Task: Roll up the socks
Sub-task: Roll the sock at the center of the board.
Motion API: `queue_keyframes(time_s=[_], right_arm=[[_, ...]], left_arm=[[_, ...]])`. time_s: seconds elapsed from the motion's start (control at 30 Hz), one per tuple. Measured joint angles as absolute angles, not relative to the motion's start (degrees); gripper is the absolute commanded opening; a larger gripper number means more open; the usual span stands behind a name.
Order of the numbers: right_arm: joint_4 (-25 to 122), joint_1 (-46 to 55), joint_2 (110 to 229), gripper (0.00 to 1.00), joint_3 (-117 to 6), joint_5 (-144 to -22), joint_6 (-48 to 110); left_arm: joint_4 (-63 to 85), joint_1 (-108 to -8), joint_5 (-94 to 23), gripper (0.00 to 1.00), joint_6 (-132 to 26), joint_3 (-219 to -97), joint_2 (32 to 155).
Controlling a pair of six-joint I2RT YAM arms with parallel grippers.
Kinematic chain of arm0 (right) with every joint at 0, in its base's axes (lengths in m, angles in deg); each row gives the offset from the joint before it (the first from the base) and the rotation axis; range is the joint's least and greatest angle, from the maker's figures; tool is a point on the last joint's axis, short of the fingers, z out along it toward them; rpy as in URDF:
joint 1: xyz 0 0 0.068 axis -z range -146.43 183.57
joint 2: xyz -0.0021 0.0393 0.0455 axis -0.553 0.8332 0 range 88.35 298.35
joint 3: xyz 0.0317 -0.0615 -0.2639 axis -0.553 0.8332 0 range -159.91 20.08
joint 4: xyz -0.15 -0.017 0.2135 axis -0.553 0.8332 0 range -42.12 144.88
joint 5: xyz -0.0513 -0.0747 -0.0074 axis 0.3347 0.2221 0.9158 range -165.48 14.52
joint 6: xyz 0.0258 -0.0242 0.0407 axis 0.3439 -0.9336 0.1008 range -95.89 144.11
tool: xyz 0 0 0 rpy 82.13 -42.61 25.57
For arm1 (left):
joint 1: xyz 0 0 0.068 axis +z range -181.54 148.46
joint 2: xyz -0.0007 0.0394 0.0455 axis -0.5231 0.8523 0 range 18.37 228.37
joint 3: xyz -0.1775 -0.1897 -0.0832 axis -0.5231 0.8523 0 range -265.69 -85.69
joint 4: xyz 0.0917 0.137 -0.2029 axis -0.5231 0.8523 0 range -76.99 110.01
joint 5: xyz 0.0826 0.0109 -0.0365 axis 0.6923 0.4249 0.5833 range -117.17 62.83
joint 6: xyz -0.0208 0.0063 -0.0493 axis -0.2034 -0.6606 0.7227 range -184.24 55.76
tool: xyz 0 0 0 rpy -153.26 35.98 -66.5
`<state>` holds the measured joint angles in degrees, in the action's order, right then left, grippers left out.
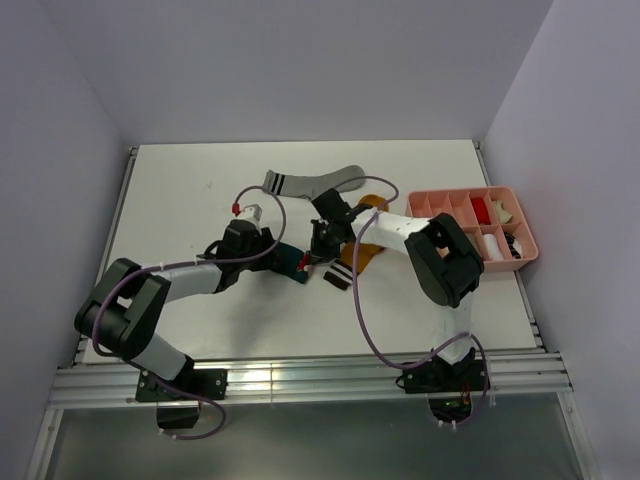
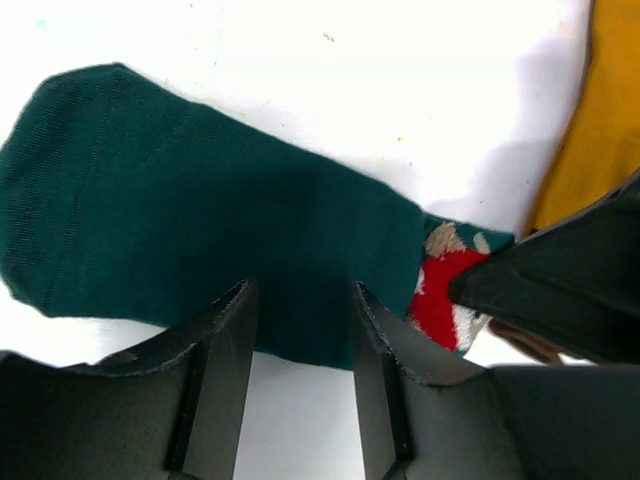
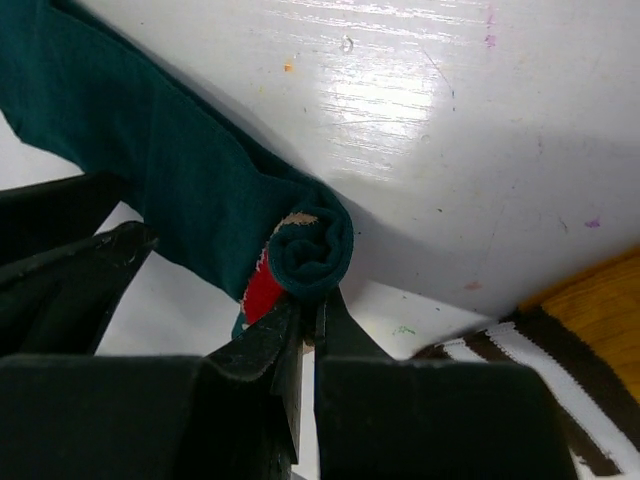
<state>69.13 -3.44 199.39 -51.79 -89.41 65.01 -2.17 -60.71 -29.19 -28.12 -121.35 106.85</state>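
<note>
Teal sock [image 1: 290, 258] lies on the table [image 1: 180, 190], well left of the pink tray [image 1: 415, 200]. Its long axis runs roughly left-right: the flat plain end points away from the tray, the printed end toward it.

Right gripper [image 1: 312, 255]: jaws closed to a thin slit, pinching the tray-side end of the teal sock. Left gripper [image 1: 278, 255]: about half open, nothing held, poised over the sock's middle on the side away from the tray.

Mustard sock [image 1: 368, 255] sits between the teal sock and the tray, mostly under the right arm. Grey sock [image 1: 310, 183] is left of the tray toward the far side of the table, lying across it with the cuff end away from the tray.

What each view adds:
- Top: overall layout only. The teal sock is mostly covered by the grippers, and the roll can't be seen.
- Left wrist: teal sock [image 2: 200, 220] lies flat and unrolled over most of its length. It passes under the gap of the left gripper [image 2: 300, 300], and the fingers are clear of the fabric. The red-white print shows at the end by the right gripper [image 2: 540, 290], with the mustard sock [image 2: 600, 130] beyond.
- Right wrist: the only view showing a small tight roll at the end of the teal sock [image 3: 180, 170], right at the tips of the right gripper [image 3: 308, 315]. The mustard sock's [image 3: 540, 350] brown-white cuff is just beside it, not touching.
</note>
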Motion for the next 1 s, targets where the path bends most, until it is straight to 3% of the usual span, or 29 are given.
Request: queue_keyframes(time_s=[0.53, 1.0], right_arm=[[80.06, -3.82, 202.74, 0.0, -59.27, -87.88, 64.49], [80.52, -3.79, 202.93, 0.0, -59.44, -88.69, 64.51]], left_arm=[[-1.06, -84.32, -10.37, 0.5, -40.88, -124.02, 102.39], [-0.29, -89.91, -0.25, 0.5, -44.07, -128.26, 113.83]])
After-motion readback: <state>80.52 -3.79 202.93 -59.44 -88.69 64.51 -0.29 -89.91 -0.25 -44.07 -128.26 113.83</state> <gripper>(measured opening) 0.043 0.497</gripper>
